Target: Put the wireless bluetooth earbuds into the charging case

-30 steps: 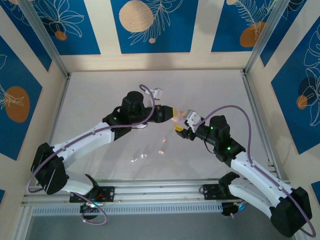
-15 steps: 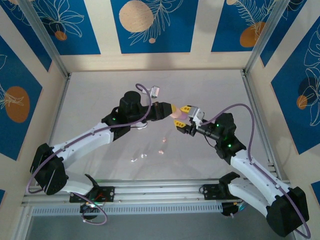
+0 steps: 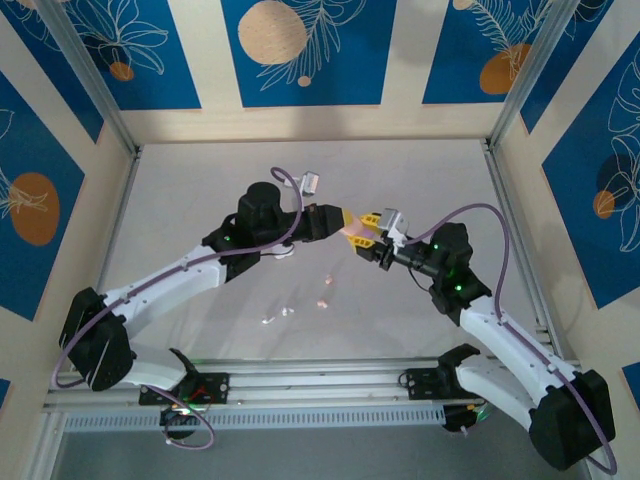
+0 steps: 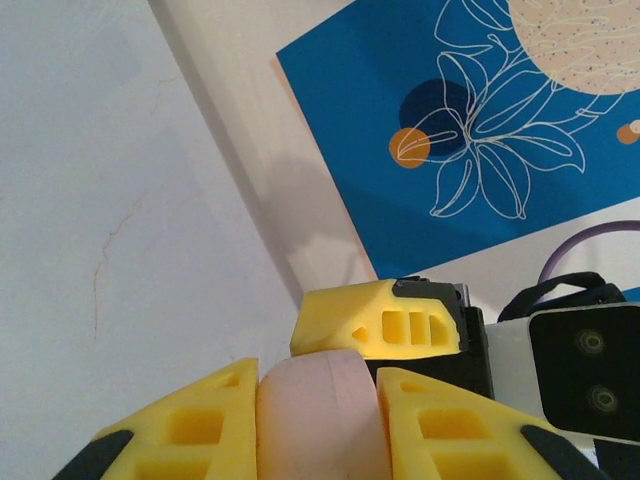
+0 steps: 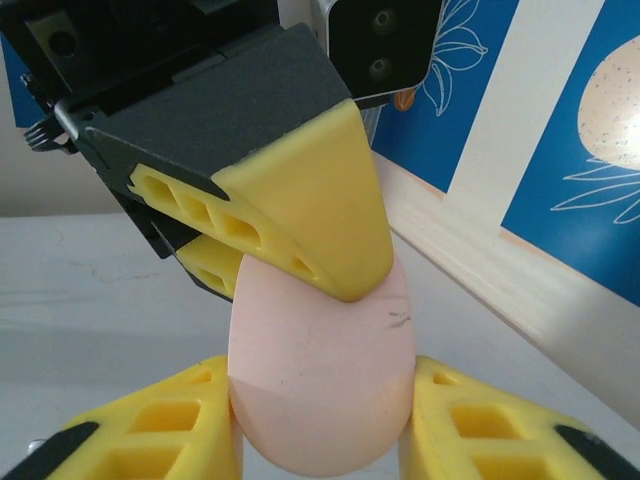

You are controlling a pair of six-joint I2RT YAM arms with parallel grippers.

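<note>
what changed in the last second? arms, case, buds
The right gripper swung in toward the left arm and farther from the bases, reaching the pink case; its jaws are now closing in on both sides of it. The left gripper kept its hold on the case, shifting only slightly. The earbuds on the table stayed put.

The pink case (image 5: 320, 380) looks like smooth, matt plastic, marked by one faint dark scuff. The right tool (image 5: 320, 440) has fingers (image 5: 480, 420) of matt yellow plastic. The desk (image 4: 90, 200) is white, matt, faintly scratched.
</note>
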